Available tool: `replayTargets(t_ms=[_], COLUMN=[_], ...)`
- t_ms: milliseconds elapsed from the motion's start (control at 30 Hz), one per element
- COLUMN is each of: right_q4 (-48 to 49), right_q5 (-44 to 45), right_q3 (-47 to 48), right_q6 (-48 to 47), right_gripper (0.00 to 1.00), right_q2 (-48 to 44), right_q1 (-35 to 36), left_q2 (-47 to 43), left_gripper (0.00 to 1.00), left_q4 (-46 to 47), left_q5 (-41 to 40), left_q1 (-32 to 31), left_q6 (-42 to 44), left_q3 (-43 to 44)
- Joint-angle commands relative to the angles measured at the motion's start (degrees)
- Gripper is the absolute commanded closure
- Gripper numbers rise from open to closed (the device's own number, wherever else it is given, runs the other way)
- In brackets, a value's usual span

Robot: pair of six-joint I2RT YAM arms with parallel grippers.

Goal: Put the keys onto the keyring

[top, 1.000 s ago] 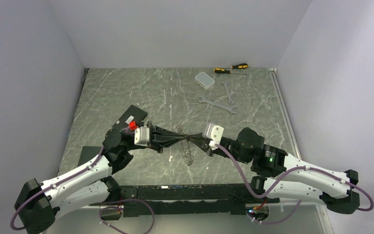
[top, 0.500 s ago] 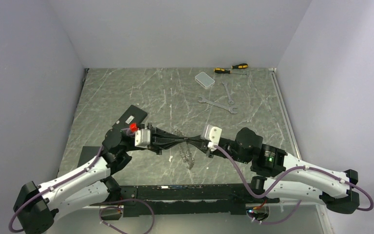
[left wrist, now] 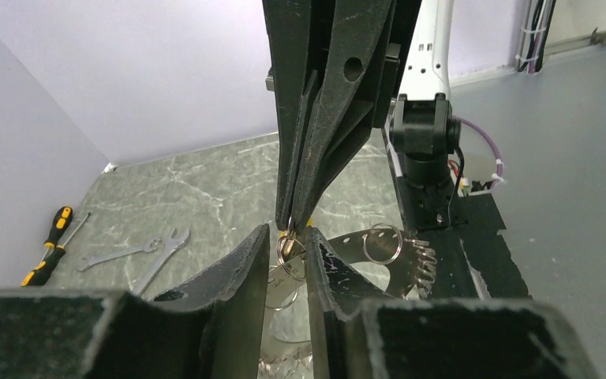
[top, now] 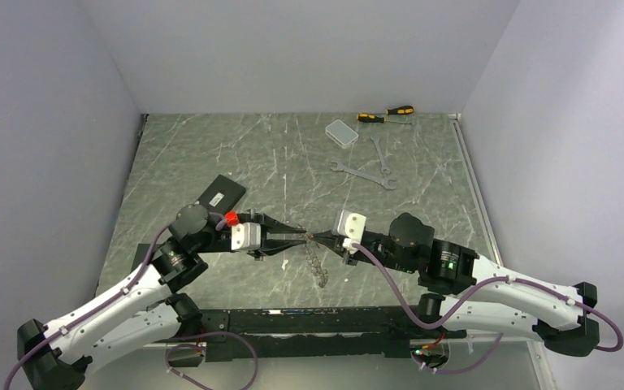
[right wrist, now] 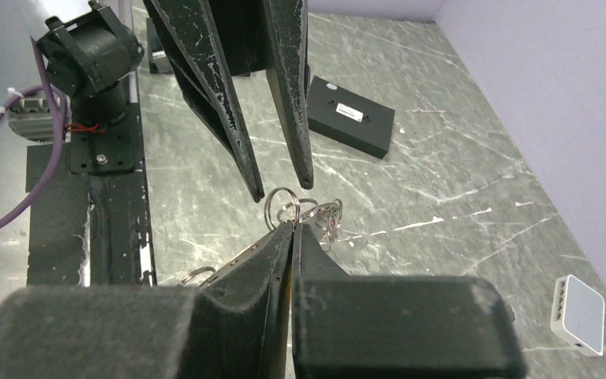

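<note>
We've got the right gripper (right wrist: 293,227) pinched shut on the keyring (right wrist: 282,207). Left gripper (left wrist: 288,237) jaws stand apart, straddling that ring. Keys (top: 318,265) dangle at 6 o'clock from the tips in the top view.

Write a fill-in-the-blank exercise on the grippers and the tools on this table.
1. The right gripper is ___ on the thin metal keyring.
2. The left gripper is ___, with a gap between its black fingers.
3. The white rectangular plastic box lies near the ___-and-black screwdrivers.
4. ___ long silver wrenches lie on the grey marbled table.
Missing words: shut; open; yellow; two.
</note>
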Motion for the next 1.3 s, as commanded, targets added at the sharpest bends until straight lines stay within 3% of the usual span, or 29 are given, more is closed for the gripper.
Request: replayTargets(t_ms=[0,567,1267], right_q4=[1.0,1.1,-0.3], right_q5=[-0.5,-0.1,-2.6], right_q3=[3.4,3.3,2.5], right_q6=[0.0,0.1,0.9], right_gripper=[1.0,1.0,1.0], right_q2=[0.1,1.3,-0.1], right_q1=[-0.1,-0.1,-0.1], left_q2=[-0.7,2.4,9.9], left_gripper=[0.71,0.71,0.71], left_q4=[-8.8,-22.2,-25.7], left_q5=[0.4,-0.2,3.3], left_q1=[-0.2,-0.2,-0.2], left_q6=[6.3,13.1,20.7], left_q3=[4.6,9.9,14.3])
